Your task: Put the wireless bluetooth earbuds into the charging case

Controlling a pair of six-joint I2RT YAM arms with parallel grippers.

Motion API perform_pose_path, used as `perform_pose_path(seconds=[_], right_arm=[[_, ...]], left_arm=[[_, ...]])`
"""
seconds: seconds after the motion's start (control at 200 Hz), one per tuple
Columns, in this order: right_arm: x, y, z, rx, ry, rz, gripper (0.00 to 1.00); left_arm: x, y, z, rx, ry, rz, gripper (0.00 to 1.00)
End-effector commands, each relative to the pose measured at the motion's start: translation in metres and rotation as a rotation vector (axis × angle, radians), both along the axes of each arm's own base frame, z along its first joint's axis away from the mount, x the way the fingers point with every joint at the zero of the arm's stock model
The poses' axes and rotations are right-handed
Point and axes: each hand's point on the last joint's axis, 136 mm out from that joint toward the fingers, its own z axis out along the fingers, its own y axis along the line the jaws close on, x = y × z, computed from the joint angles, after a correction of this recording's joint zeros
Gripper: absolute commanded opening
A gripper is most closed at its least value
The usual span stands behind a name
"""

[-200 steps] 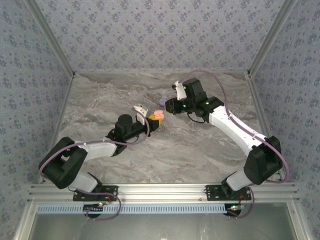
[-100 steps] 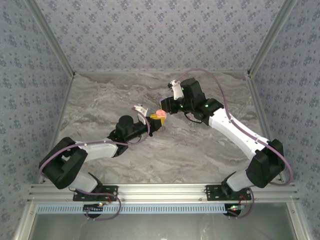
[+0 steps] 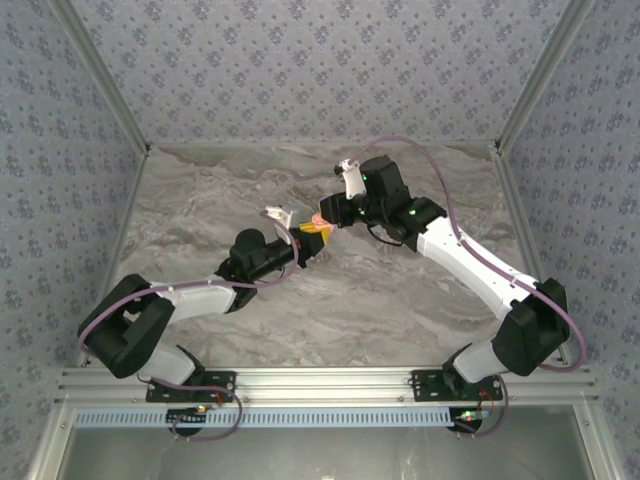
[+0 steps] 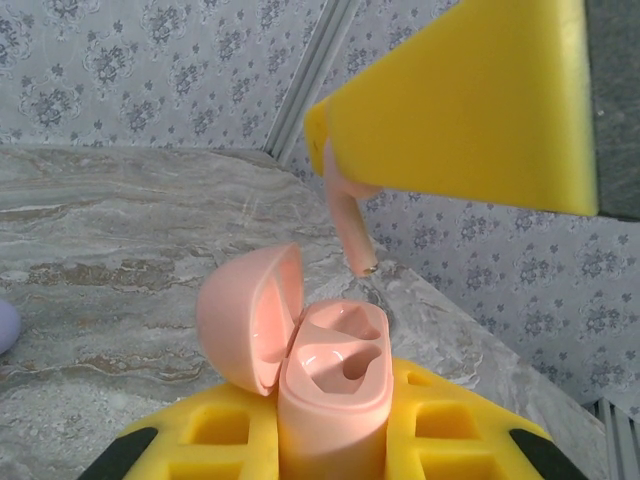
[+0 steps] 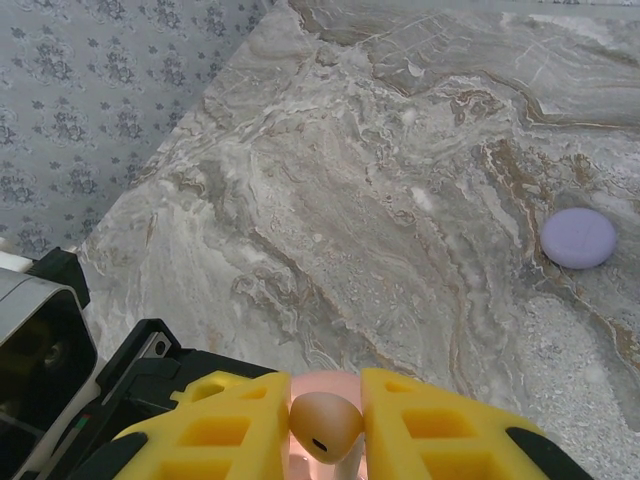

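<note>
Left gripper (image 4: 335,445): jaws closed part-way on the charging case, with a yellow ribbed pad (image 4: 225,435) pressed against each side of its body.
Charging case (image 4: 335,385): pale salmon-pink, rounded, held upright above the marbled table (image 3: 380,300). Its hinged lid (image 4: 250,315) is swung open to the left, and two moulded sockets show in the glossy top, both unfilled.
Earbud (image 5: 322,422): one small pale pink piece with a smooth, rounded head that is slightly tan at the crown. In the left wrist view its thin stem (image 4: 352,235) hangs down from the yellow pad (image 4: 470,110) above. The stem tip is just over the open case and not touching it.
Right gripper (image 5: 325,430): jaws nearly closed, pinching the head of the earbud between two yellow pads. In the top view it meets the left gripper near the middle of the table.
Purple disc (image 5: 578,238): round, pale lilac, lying flat on the table, well apart from both grippers.
</note>
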Motion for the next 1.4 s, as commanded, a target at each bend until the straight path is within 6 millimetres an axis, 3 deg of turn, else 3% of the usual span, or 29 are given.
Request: perform_pose_path(seconds=[0.0, 1.394], right_arm=[[-0.004, 0.001, 0.016, 0.018, -0.052, 0.014, 0.24], [-0.01, -0.002, 0.001, -0.024, -0.016, 0.014, 0.27]], left_arm=[[0.004, -0.004, 0.035, -0.079, -0.063, 0.006, 0.16], [0.007, -0.004, 0.039, -0.073, -0.061, 0.02, 0.15]])
